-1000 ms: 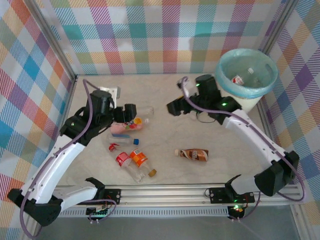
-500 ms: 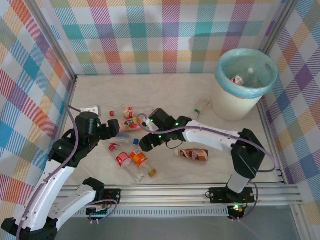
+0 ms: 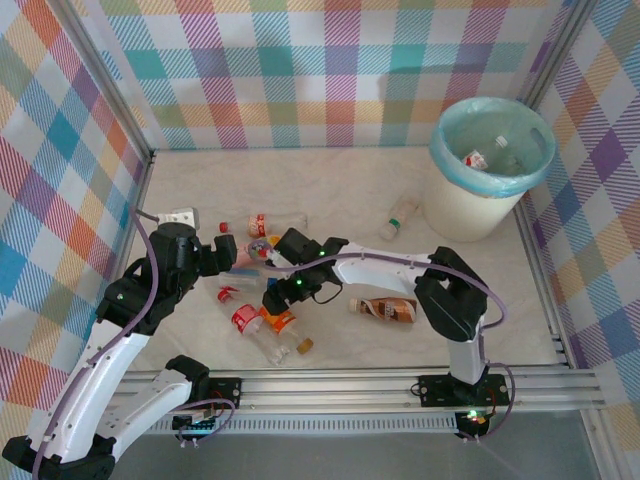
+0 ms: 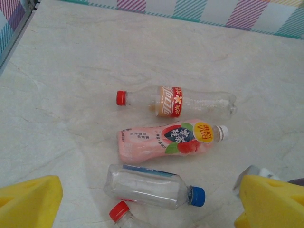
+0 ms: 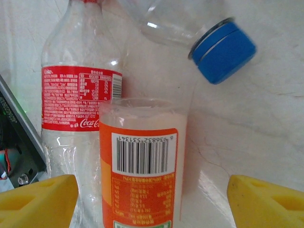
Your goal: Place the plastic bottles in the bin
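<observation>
Pale marbled worktop (image 3: pixel 350 185), plaid walls. One bin (image 3: pixel 455 215), upright, with two bottles inside (image 3: pixel 476 157). The other plastic bottles lie flat, one right beside the bin, the rest well left of it:
- red-label bottle (image 4: pixel 176 101), long axis toward the bin, cap away from it
- pink bottle (image 4: pixel 161 142), parallel, cap toward the bin
- brown bottle (image 3: pixel 388 309), nearer the bin, cap away

Left tool (image 3: pixel 232 256): spread, empty. Right tool (image 3: pixel 272 300): spread over the orange-label bottle (image 5: pixel 142 161), not pinching.

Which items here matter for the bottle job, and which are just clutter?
Job: bin; bottles inside it; bottle beside it; brown bottle; pink bottle; red-banded bottle; blue-capped bottle; orange-label bottle; Coca-Cola bottle.
Just lying about: plaid backdrop.
</observation>
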Controlling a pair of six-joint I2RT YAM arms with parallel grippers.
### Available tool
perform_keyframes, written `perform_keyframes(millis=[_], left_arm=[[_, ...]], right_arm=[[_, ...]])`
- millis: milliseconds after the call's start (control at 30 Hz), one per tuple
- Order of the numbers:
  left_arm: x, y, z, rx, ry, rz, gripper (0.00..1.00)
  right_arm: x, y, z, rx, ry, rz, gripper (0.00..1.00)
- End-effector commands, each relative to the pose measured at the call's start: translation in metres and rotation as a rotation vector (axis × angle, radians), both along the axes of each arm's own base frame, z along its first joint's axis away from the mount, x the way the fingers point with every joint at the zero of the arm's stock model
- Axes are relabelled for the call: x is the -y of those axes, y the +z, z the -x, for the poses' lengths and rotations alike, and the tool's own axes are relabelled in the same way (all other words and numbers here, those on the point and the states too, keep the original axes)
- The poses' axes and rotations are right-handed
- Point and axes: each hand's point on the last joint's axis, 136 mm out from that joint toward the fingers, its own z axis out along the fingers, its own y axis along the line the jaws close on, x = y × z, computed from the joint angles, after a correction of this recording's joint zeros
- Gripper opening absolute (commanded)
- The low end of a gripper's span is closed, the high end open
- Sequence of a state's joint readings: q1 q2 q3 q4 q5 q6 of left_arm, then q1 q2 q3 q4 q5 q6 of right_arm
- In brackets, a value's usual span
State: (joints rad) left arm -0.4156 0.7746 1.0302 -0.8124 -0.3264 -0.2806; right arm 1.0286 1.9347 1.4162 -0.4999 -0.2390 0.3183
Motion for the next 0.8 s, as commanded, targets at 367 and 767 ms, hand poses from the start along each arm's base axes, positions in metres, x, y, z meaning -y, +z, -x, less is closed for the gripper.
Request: perform_keyframes(millis=[367, 767], left_arm=[[-0.005, -0.007, 0.010, -0.002, 0.015, 0.027, 0.97], [0.003, -0.006, 0.005, 0.006, -0.003, 0.068, 0.96]], right_arm=[[-0.005, -0.032, 0.006, -0.066, 0.021, 0.081, 0.84], [-0.002, -0.038, -0.002, -0.057, -0.035, 0.126, 0.82]])
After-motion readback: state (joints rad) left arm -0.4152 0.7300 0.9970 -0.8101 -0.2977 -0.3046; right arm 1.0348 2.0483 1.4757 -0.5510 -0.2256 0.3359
